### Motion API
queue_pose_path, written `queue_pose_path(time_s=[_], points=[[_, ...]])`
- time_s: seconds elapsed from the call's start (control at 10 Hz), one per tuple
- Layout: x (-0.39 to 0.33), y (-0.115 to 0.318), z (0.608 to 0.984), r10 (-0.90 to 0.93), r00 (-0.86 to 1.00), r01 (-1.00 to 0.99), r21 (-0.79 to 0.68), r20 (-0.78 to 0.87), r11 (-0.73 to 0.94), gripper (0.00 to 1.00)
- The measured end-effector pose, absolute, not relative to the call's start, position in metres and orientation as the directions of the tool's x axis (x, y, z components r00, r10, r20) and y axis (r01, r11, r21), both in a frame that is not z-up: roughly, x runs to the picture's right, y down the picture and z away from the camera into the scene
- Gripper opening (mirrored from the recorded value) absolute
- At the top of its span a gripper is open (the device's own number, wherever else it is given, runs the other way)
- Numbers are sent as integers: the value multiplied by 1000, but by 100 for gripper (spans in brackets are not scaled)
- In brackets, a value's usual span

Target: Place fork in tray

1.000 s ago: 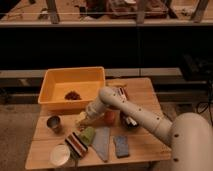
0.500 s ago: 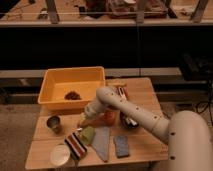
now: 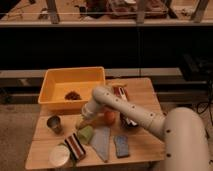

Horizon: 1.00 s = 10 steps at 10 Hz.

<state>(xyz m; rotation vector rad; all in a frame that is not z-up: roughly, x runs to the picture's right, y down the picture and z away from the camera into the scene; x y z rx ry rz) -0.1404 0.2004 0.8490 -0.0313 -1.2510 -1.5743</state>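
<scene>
Change since earlier views: the arm's (image 3: 131, 111) bend has shifted slightly towards the tray (image 3: 57, 86); the green piece and the striped block on the desk (image 3: 42, 142) have shifted slightly.
Desk: wooden top carrying the tray at its rear left and the loose items in front.
Arm: white, reaching in from the lower right, bent over the tray's front right corner, then angled down.
Tray: yellow-orange bin, holding only a small brown clump (image 3: 73, 95).
Hand: (image 3: 84, 119) low over the desk, just in front of the tray, between the metal cup (image 3: 54, 123) and the orange ball (image 3: 109, 117); whether it grips anything cannot be told.
Fork: not distinguishable anywhere; none shows inside the tray, so it is probably at or under the hand.
Progress: judged early to middle; placement is not done, and a lift, a carry over the rim and a release appear to remain.
Counts: one desk, one arm, one tray, one hand, two grey-blue pads (image 3: 102, 142), one white disc (image 3: 59, 156), one cup, one orange ball, one green piece (image 3: 86, 134).
</scene>
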Motion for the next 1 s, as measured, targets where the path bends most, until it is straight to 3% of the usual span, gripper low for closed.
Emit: queue_pose_path(time_s=[1.0], points=[[-141,129,780,-764,-388,689,713,515,131,0]])
